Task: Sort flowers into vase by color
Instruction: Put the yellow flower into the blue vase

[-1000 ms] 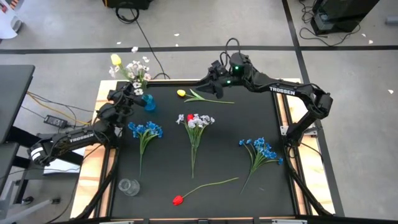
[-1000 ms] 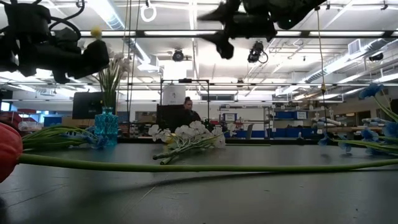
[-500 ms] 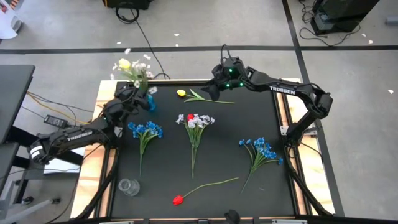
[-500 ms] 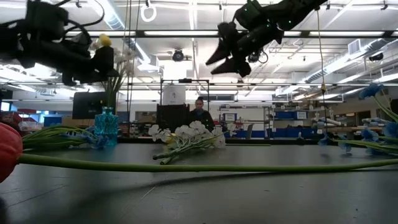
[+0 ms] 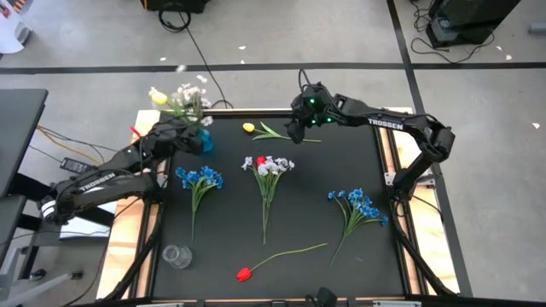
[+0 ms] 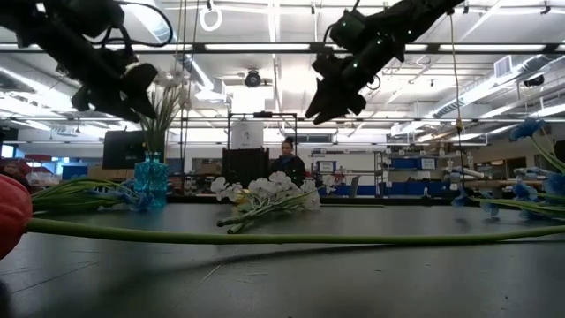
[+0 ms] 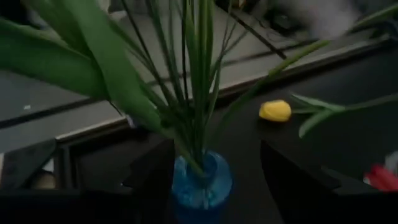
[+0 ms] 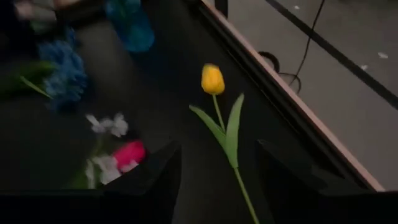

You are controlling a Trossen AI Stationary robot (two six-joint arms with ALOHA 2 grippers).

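Note:
A small blue vase [image 5: 205, 140] stands near the table's far left corner and holds a yellow tulip [image 5: 157, 96] and a white spray [image 5: 189, 94]. My left gripper [image 7: 205, 186] is open. It hangs beside the vase on the vase's left, with its fingers on either side of the vase neck [image 7: 200, 180] and clear of it. A second yellow tulip [image 5: 248, 128] lies flat on the table. My right gripper [image 8: 217, 180] is open above this tulip's stem [image 8: 239, 180], well off the table in the low view [image 6: 322, 106].
On the black mat lie a white spray with a red tulip on it [image 5: 268, 165], a blue spray [image 5: 200, 178] on the left, a second blue spray [image 5: 359, 205] on the right, and a red tulip [image 5: 245, 274] near the front edge. A clear glass [image 5: 177, 256] stands front left.
My right gripper has come down and moved a little toward the table's right. It has tipped its fingers downward and now hangs over the lying yellow tulip's stem. My left gripper has moved a little toward the vase. The yellow tulip in the vase has swayed.

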